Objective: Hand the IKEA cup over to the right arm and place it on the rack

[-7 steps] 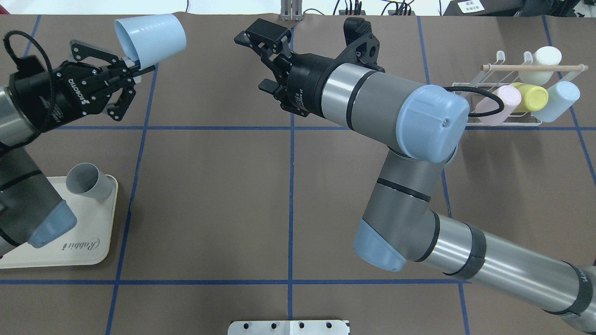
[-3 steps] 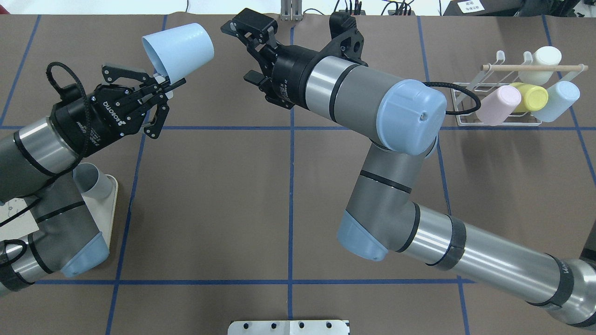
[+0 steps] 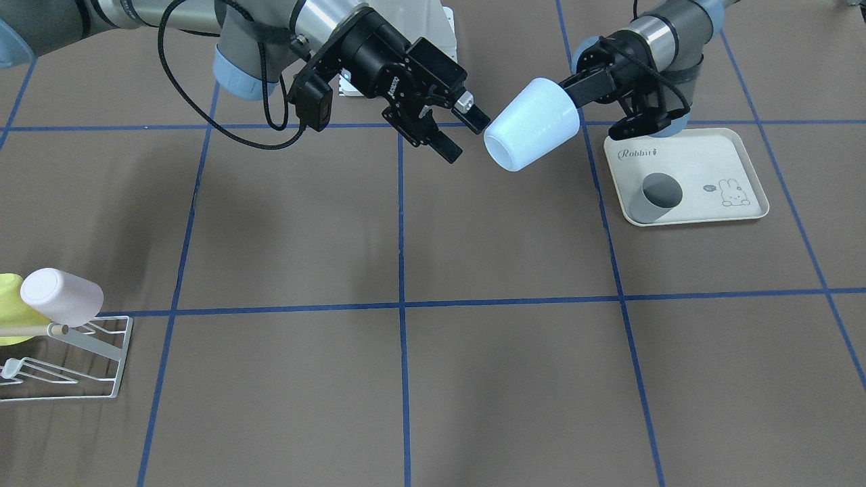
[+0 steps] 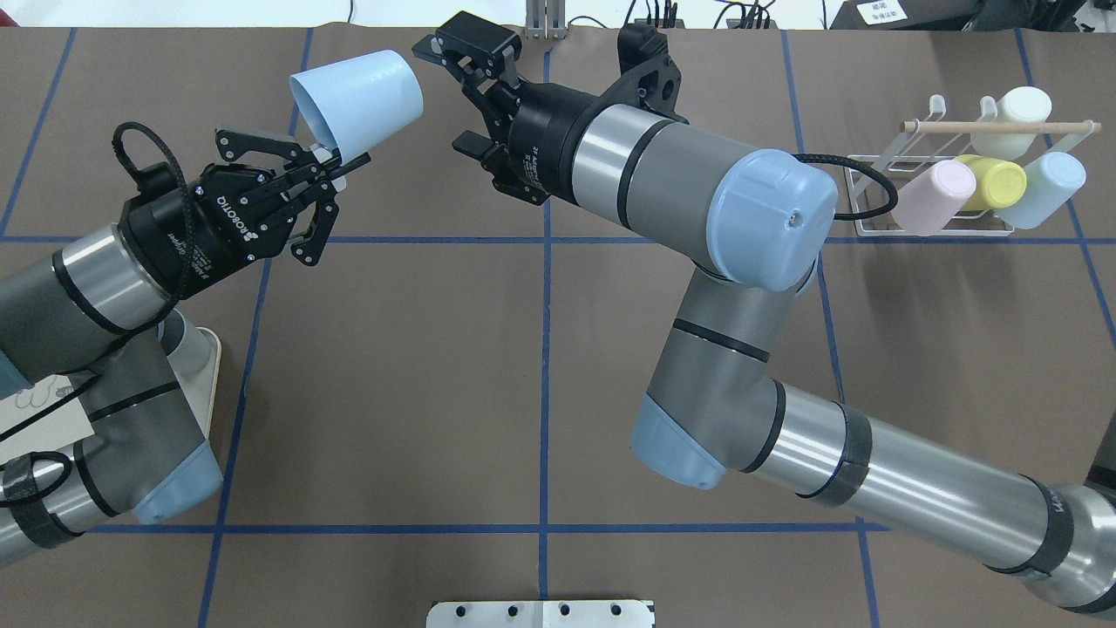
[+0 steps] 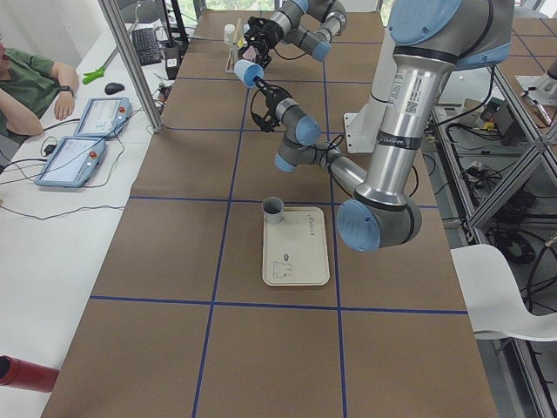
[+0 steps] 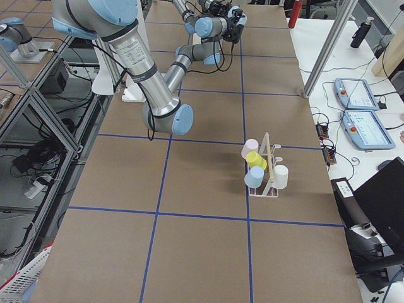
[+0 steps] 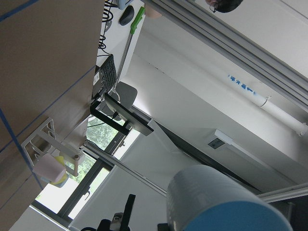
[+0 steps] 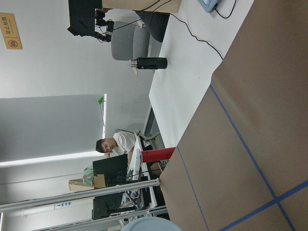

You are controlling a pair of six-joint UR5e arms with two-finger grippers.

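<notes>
Over on the far left, we've got the cream tray (image 3: 703,159) lying flat on the brown surface (image 4: 392,349), with a grey cup (image 3: 655,196) standing upright near one corner. Moving along and up into the air, the left fingers (image 4: 330,164) are pinched tight on the rim of the light blue cup (image 4: 362,92). That cup is well off the surface and tipped on its side, closed end pointing across at the other arm. And look how near it is! The right fingers (image 4: 460,45) are spread wide and holding nothing. Their tips sit just beside the cup's closed end, with a sliver of gap showing from overhead, and the cup is not between them. Behind them we follow the right arm (image 4: 697,201) bending back over the middle of the surface. Far right now, the white wire rack (image 4: 950,230) stands well apart from all this. We count a pink cup (image 4: 937,196), a yellow cup (image 4: 990,183) and a second blue cup (image 4: 1046,187) slanting on its prongs. A white cup (image 4: 1011,109) sits up by the wooden rod (image 4: 1064,126).
</notes>
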